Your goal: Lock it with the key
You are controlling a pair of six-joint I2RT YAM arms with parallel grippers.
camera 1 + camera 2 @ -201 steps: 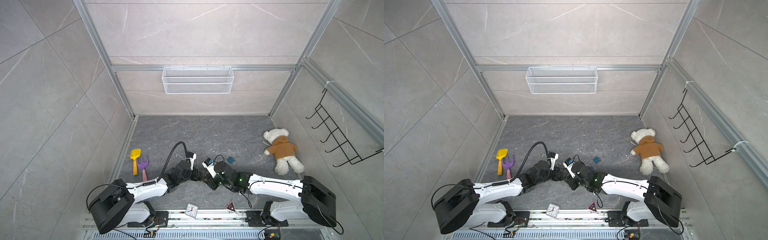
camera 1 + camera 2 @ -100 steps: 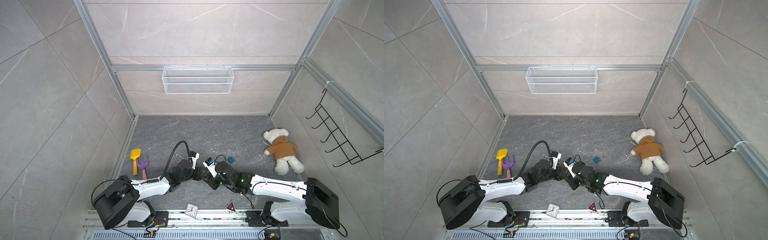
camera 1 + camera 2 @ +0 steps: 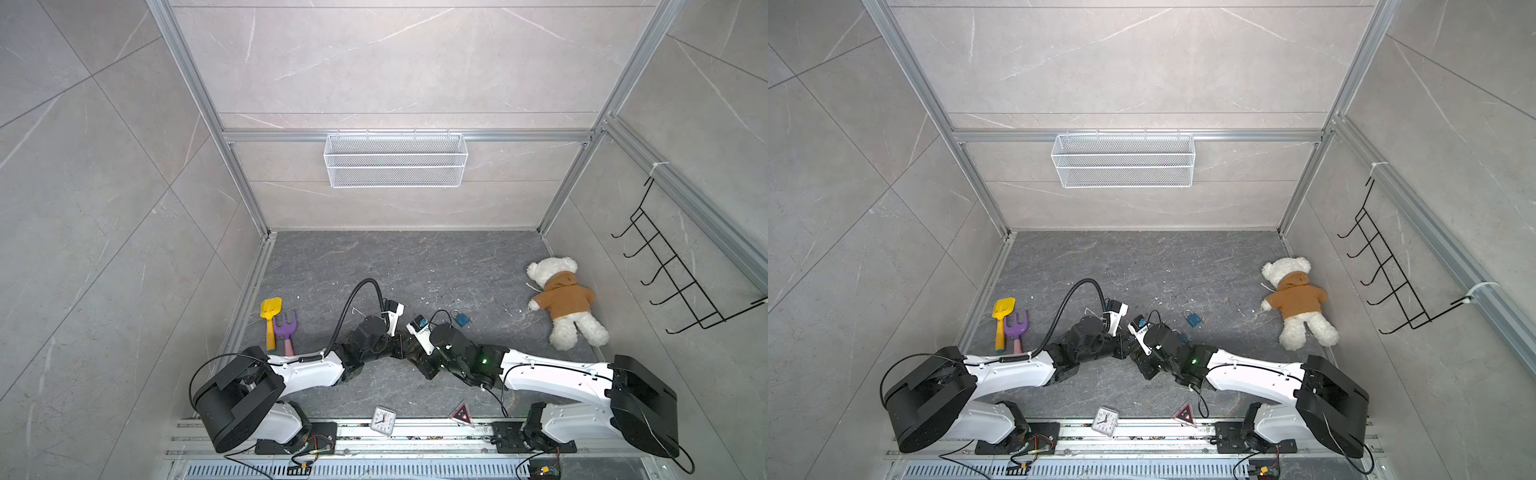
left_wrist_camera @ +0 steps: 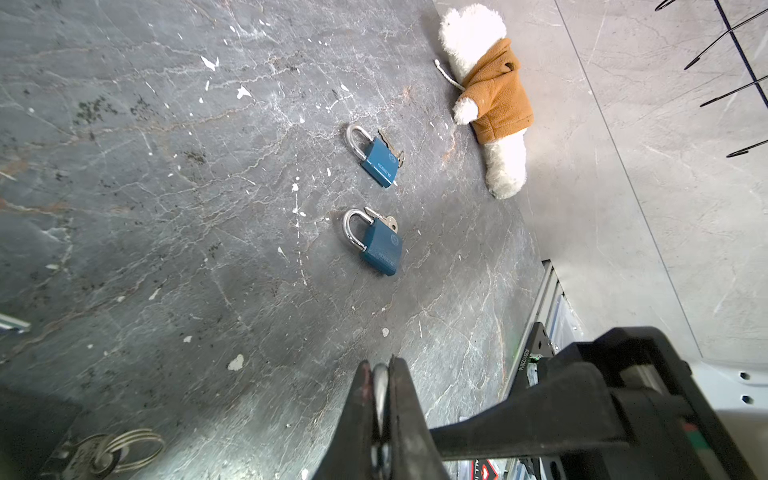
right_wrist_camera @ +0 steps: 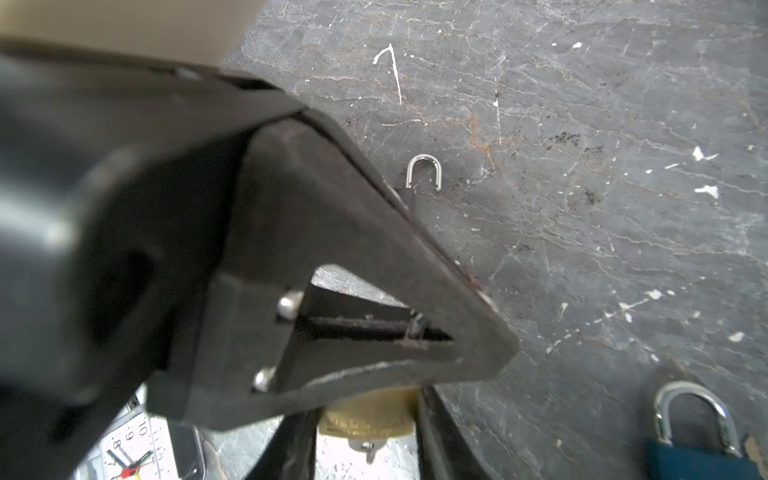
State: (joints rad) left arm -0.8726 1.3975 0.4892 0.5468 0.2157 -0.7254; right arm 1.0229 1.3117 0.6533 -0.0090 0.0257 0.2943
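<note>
The key (image 4: 380, 388), as best I can make out, is the thin silver sliver nipped between the fingers of the left gripper (image 4: 380, 365), whose jaws are pressed all but together on it. Hard by it, the right gripper (image 5: 369, 409) clasps a brass padlock (image 5: 361, 422) between its two dark fingers, the jaws set narrow around the body. The left gripper's tip hangs just in front of that padlock, though I cannot tell whether key and lock touch. In both top views the two grippers meet nose to nose low over the grey floor (image 3: 415, 266), near the front middle.

Just beyond them lies a blue padlock (image 4: 380, 247) with another key (image 4: 388, 222) showing at its side. A second blue padlock (image 4: 378, 160) lies past it, nearer the teddy bear (image 3: 561, 303) in its brown hoodie, sprawled by the right wall. A key ring (image 4: 120, 451) lies close to the left gripper. Off to the left lie a yellow toy shovel (image 3: 271, 309) and a purple toy rake (image 3: 286, 322), side by side. At the front rail sit a small clock (image 3: 383, 420) and a red triangle (image 3: 460, 413). A white wire basket (image 3: 395, 160) hangs on the back wall, and a black hook rack (image 3: 681, 272) on the right wall.
</note>
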